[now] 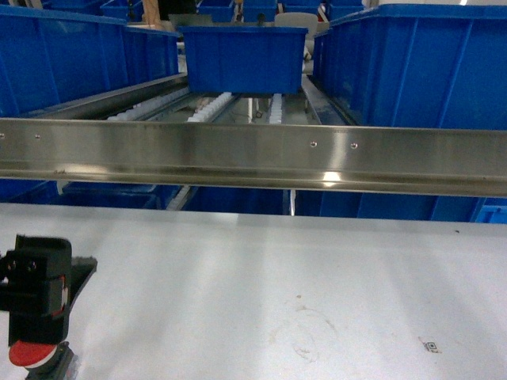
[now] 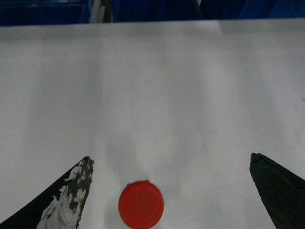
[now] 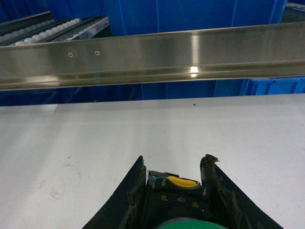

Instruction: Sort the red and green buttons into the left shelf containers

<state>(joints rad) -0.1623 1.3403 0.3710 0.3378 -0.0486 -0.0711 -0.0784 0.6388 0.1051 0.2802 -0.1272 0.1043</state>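
red button [image 2: 141,204] sits on our white counter [image 2: 190,95], between the wide-apart fingers of our left tool [image 2: 171,191]. our right tool [image 3: 174,191] grips the green button [image 3: 176,198] above the counter.

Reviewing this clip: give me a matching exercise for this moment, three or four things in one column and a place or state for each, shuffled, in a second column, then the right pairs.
Things:
1. red button
2. green button
3. left gripper
4. blue bin

Places or states:
A. held between closed fingers
B. up on the roller shelf behind the steel rail
C. open, fingers spread wide
D. on the white table, between two fingertips but touched by neither

Pairs: 1-D, 2-A, 3-C, 4-B
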